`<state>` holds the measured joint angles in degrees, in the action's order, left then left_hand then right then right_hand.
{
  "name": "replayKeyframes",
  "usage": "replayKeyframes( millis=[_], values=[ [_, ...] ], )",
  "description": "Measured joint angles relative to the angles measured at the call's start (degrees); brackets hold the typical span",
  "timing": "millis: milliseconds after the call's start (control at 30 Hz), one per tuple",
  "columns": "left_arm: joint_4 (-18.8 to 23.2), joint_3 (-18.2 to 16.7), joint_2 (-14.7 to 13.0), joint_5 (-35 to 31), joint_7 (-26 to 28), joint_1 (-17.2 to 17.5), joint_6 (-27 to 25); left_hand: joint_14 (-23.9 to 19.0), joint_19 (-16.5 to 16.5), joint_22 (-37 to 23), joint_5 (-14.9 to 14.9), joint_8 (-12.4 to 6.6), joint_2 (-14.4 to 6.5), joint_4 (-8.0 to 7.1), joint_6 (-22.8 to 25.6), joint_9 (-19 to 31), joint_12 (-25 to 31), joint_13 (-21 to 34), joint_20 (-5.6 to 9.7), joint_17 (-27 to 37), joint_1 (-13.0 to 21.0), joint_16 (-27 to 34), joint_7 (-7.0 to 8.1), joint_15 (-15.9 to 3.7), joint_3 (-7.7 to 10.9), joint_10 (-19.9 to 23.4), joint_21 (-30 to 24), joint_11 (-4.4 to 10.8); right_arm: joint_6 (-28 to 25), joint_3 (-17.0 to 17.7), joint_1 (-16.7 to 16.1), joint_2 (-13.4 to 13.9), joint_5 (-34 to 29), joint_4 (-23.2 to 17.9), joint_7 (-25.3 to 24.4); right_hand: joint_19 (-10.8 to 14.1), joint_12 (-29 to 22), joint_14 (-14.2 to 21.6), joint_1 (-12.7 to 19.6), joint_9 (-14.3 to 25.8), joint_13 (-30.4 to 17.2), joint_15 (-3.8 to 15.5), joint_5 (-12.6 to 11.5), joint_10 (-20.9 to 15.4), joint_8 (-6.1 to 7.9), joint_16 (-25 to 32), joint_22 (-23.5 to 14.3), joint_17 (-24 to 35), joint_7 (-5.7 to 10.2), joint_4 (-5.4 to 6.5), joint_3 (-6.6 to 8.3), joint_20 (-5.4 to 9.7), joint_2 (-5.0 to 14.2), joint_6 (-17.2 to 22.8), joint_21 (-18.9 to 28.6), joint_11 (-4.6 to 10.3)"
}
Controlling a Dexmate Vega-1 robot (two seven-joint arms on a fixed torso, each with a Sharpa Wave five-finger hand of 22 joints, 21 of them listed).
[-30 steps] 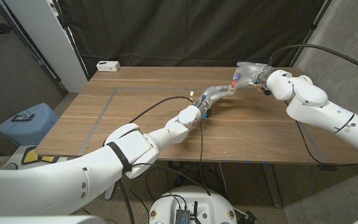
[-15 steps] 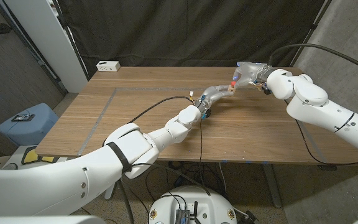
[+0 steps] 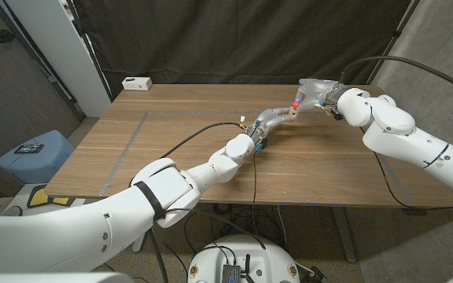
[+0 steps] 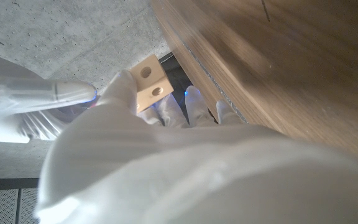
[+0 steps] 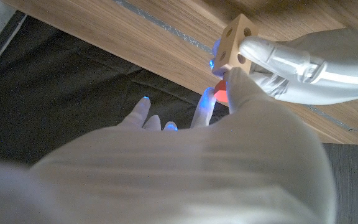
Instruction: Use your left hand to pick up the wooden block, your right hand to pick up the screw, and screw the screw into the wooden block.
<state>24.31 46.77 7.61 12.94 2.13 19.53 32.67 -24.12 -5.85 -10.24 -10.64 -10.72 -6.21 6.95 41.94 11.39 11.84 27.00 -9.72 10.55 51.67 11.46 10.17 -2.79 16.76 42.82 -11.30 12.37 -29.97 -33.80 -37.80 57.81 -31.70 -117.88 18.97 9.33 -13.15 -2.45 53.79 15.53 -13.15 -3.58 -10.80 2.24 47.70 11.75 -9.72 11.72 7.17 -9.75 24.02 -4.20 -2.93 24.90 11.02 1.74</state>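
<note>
Above the table's far right part my left hand (image 3: 271,119) holds the small pale wooden block (image 3: 291,113) up off the surface. The block (image 4: 149,83) shows two round holes and is pinched between the fingers. My right hand (image 3: 314,92) meets it from the right and holds the red-headed screw (image 3: 296,101) against the block. In the right wrist view the red screw (image 5: 220,93) sits pinched just under the block (image 5: 236,42), which my left hand (image 5: 309,67) grips. The screw's shaft is hidden.
A white box (image 3: 137,82) lies at the wooden table's (image 3: 171,157) back left corner. Grey tape lines (image 3: 133,135) mark the tabletop. A black cable (image 3: 203,131) runs along my left arm. A blue stool (image 3: 34,154) stands on the floor at the left.
</note>
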Motion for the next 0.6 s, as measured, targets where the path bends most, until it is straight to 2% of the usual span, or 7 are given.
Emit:
replayKeyframes(
  millis=[267,500,600],
  values=[
    [0.76,0.0,-0.23,-0.23,0.2,0.41,0.1,0.0,0.0,0.0,0.0,0.16,0.0,-0.43,-0.4,-0.01,0.0,0.03,0.0,0.0,-0.6,0.0,0.39,0.0,-0.42,-0.08,0.0,-0.08,0.03,0.22,-0.35,0.17,0.24,-0.22,-0.41,0.42,0.0,0.41,1.04,0.32,0.12,0.41,0.0,-0.52,0.85,0.0,0.0,-0.15,-0.09,-0.24,0.24,0.42,0.46,0.71,0.0,0.52],
    [1.6,0.0,-0.49,-0.52,0.39,0.81,0.13,0.0,0.0,0.0,0.0,0.17,0.0,-0.64,-0.5,-0.01,0.0,0.03,0.0,-0.01,-1.2,0.0,0.3,0.0,-0.63,-0.08,0.0,-0.08,0.04,0.34,-0.57,0.35,0.34,-0.44,-0.48,0.41,0.0,0.41,1.73,0.21,0.12,0.41,0.21,-0.61,0.85,0.0,0.0,-0.28,-0.62,-0.24,0.24,0.41,0.53,0.14,0.0,0.61],
    [1.98,-0.01,-0.63,-0.58,0.46,1.01,0.13,0.0,0.0,0.0,0.0,0.22,0.01,-0.64,-0.64,-0.01,0.0,0.03,0.0,-0.01,-1.81,0.0,0.42,0.0,-0.63,-0.08,0.0,-0.08,0.04,0.38,-0.61,0.42,0.39,-0.51,-0.48,0.41,0.0,0.41,1.75,0.15,0.11,0.41,0.21,-0.6,0.84,0.0,0.0,-0.27,-0.32,-0.24,0.23,0.41,0.51,-0.18,0.0,0.6]
  ],
)
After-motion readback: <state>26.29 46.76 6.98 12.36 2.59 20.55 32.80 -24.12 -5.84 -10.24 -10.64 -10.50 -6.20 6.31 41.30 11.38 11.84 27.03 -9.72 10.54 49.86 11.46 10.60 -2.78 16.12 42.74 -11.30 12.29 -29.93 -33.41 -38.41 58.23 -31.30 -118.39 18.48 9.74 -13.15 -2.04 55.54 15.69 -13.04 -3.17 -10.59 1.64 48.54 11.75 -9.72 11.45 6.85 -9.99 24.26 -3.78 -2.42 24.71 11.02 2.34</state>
